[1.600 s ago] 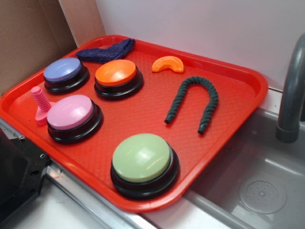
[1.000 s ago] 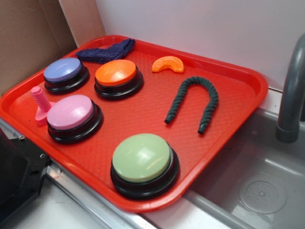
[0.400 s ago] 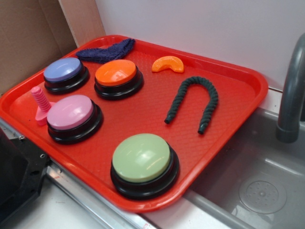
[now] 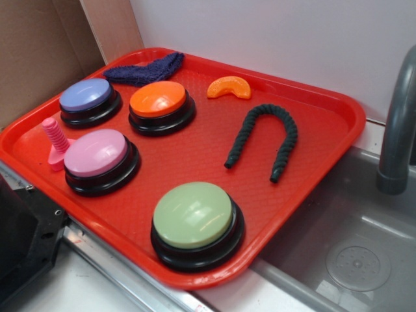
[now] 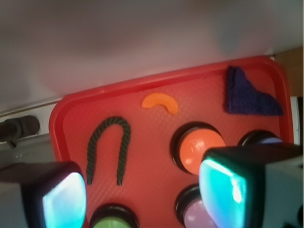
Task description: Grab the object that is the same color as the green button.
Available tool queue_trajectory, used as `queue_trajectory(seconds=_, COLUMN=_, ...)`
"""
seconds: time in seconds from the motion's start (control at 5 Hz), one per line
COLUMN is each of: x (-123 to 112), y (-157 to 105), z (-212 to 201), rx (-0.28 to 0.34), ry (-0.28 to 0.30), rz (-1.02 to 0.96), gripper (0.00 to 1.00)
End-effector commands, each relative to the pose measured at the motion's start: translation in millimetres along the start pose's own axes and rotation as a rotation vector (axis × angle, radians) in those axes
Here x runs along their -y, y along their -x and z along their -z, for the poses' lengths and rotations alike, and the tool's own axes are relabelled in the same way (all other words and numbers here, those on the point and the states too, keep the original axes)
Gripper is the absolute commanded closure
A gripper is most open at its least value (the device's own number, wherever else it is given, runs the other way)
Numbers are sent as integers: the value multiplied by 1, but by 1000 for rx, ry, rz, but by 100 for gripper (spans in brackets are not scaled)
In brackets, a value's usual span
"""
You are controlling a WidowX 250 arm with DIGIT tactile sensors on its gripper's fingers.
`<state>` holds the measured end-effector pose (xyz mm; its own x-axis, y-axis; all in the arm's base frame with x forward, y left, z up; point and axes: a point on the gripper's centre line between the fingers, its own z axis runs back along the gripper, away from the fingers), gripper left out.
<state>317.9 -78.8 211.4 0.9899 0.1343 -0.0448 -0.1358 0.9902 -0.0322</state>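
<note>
**On the red tray: rope lying at ten o'clock from the gripper**

On the red tray (image 4: 195,156), toward its right half in the exterior view, the dark green rope (image 4: 263,138) is lying bent into an upside-down U — the bend is pointing at twelve o'clock, both loose ends at six. Its two legs are running roughly parallel, so the long axis is sitting along the twelve-to-six line.

In the wrist view the gripper (image 5: 142,199) is hanging above the tray with fingers spread wide, nothing between them. The rope (image 5: 108,148) is showing at about ten o'clock from the midpoint, just above the left finger; the orange button (image 5: 199,148) is sitting at about one o'clock, well apart from the rope. Judgement: the coming move is calling for a shift toward ten o'clock, jaws closing across one leg.

Count — four dome buttons: the pale green button (image 4: 194,214), orange (image 4: 158,99), the pink button (image 4: 95,152), the purple button (image 4: 85,95). One rope, one orange slice (image 4: 229,87), one dark blue cloth (image 4: 144,69), one pink peg (image 4: 54,140). A grey faucet (image 4: 396,130) is standing at three o'clock off the tray.
</note>
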Motion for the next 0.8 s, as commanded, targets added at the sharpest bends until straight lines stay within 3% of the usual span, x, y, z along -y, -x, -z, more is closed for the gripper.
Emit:
queue_trajectory(seconds=0.0, x=15, y=43, z=20, rx=78, ry=-8, rz=126, gripper=0)
queue_trajectory(seconds=0.2, x=27, y=52, z=35, rx=82, ry=0, rz=199, gripper=0)
queue_trajectory(seconds=0.6, x=54, y=32, z=78, rx=45, ry=62, rz=393, gripper=0)
